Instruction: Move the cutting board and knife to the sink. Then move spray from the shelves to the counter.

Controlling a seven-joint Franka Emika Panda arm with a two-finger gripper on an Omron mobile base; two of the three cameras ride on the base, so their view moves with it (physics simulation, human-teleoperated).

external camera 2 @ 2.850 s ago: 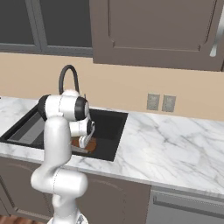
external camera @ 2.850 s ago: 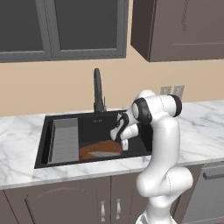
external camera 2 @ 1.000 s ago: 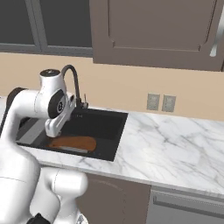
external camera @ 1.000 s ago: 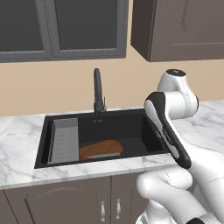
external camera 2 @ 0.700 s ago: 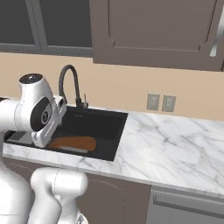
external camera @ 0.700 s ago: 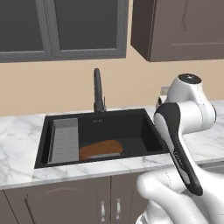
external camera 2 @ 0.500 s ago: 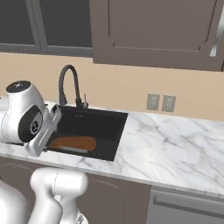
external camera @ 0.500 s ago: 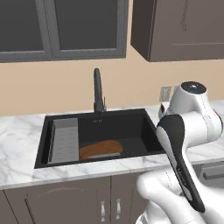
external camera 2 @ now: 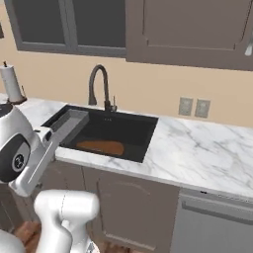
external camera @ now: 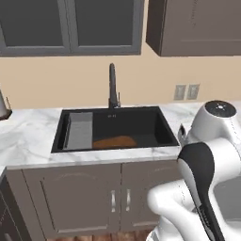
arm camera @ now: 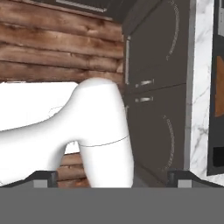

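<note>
Cutting board [external camera: 115,141]: the reddish-brown board lies flat on the floor of the sink [external camera: 155,123], in the half nearer the front wall, beside a grey ribbed insert [external camera: 80,130] that takes up one end of the basin. In the hand view, a sliver of the same board [arm camera: 219,86] shows at the far edge, well beyond the finger [arm camera: 181,176] on that side and well apart from both tips. My gripper [arm camera: 113,177] points down and away from the basin. Its fingers are spread wide, one tip near each lower corner of the hand view, and they pinch nothing. Ahead of the fingers stand the grey-brown cabinet fronts [arm camera: 159,109] with two small bar handles, and a brown plank floor [arm camera: 57,48] lies to the side of the other finger. The veined edge of the counter [arm camera: 201,87] runs between the cabinet fronts and the board. The dark slim faucet [external camera 2: 99,84] rises behind the basin. Farther out, a pair of wall outlets [external camera 2: 193,106] sits above the marble, and a paper-towel roll [external camera 2: 11,84] stands at the counter's far end.
</note>
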